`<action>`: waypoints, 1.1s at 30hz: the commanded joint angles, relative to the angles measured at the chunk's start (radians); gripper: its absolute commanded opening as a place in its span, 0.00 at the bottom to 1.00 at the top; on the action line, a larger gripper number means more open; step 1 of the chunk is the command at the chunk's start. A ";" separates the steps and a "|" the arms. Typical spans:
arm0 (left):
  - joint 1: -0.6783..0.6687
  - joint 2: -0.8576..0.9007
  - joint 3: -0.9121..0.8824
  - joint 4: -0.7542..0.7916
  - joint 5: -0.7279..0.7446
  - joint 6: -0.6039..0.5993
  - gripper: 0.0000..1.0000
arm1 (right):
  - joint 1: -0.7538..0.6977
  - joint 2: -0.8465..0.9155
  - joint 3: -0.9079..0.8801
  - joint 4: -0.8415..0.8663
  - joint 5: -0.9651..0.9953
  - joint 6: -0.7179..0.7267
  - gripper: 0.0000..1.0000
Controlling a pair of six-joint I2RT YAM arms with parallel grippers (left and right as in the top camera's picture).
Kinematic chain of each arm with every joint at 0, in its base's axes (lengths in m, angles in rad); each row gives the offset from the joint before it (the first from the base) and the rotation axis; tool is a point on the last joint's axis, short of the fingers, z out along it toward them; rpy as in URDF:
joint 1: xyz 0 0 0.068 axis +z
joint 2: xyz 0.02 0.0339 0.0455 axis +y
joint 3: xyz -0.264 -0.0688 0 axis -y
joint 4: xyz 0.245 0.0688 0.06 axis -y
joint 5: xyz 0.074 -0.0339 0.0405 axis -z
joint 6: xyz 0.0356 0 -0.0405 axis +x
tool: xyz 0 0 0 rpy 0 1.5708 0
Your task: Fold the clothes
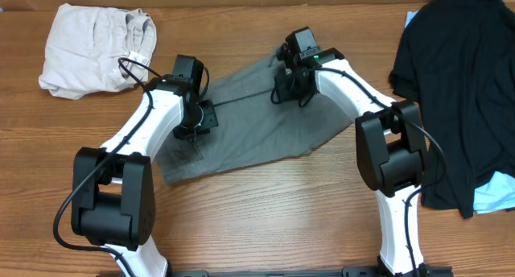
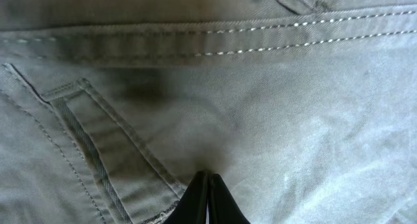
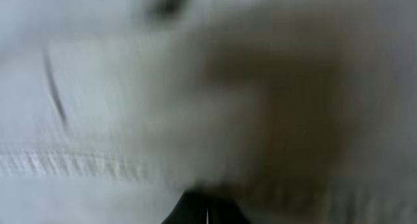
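left gripper [image 2: 207, 196]: your jaws are pressed together, with smooth shorts [image 1: 241, 124] cloth under their tips.
pocket [image 2: 104, 152]: just left of those jaws, with the stitched waistband [image 2: 215, 42] ahead of them.
right gripper [image 3: 207, 212]: your jaws are closed against grey cloth; the view is blurred, so the grip is unclear.
shorts: under both jaws, stretching between them.
cream garment [image 1: 92, 47], T-shirt [image 1: 463, 84]: well apart from either jaws.

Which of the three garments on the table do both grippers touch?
The grey shorts in the middle: the left gripper and right gripper both rest on them. The cream garment and black T-shirt lie untouched at the sides.
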 commanded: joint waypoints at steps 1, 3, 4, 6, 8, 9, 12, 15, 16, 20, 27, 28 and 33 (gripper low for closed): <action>0.000 0.012 -0.006 0.003 0.006 -0.015 0.04 | -0.003 0.008 0.002 0.108 0.072 0.000 0.04; 0.000 0.012 -0.006 0.002 0.003 -0.015 0.04 | -0.003 0.008 0.002 0.184 0.101 0.000 0.04; 0.000 0.012 -0.006 0.002 -0.002 -0.015 0.04 | -0.004 0.008 0.003 0.225 0.115 0.000 0.04; 0.000 0.012 -0.006 0.002 -0.005 -0.016 0.04 | -0.005 0.008 0.009 0.324 0.124 0.000 0.04; 0.000 0.012 -0.006 0.000 -0.005 -0.015 0.04 | -0.009 0.008 0.028 0.400 0.124 0.008 0.04; 0.000 0.012 -0.006 -0.001 -0.008 -0.015 0.04 | -0.012 0.008 0.043 0.423 0.124 0.016 0.04; 0.000 0.012 -0.006 0.004 -0.009 -0.014 0.04 | -0.033 0.007 0.114 0.362 0.103 0.057 0.04; 0.009 0.012 0.015 0.019 -0.008 0.040 0.04 | -0.072 0.000 0.275 0.100 0.047 0.055 0.04; 0.014 0.012 0.029 0.012 -0.006 0.039 0.04 | -0.087 -0.005 0.334 0.005 0.034 0.054 0.07; 0.034 0.012 0.143 -0.075 0.005 0.045 0.08 | -0.153 -0.032 0.561 -0.379 -0.041 0.051 0.47; 0.039 0.012 0.364 -0.181 0.039 0.053 0.82 | -0.195 -0.023 0.567 -0.736 -0.053 0.019 0.74; 0.039 0.012 0.378 -0.185 0.052 0.053 0.83 | -0.195 -0.022 0.540 -0.735 -0.053 0.018 0.74; 0.039 0.012 0.418 -0.204 0.107 0.052 0.86 | -0.177 -0.022 0.388 -0.682 -0.054 0.019 0.72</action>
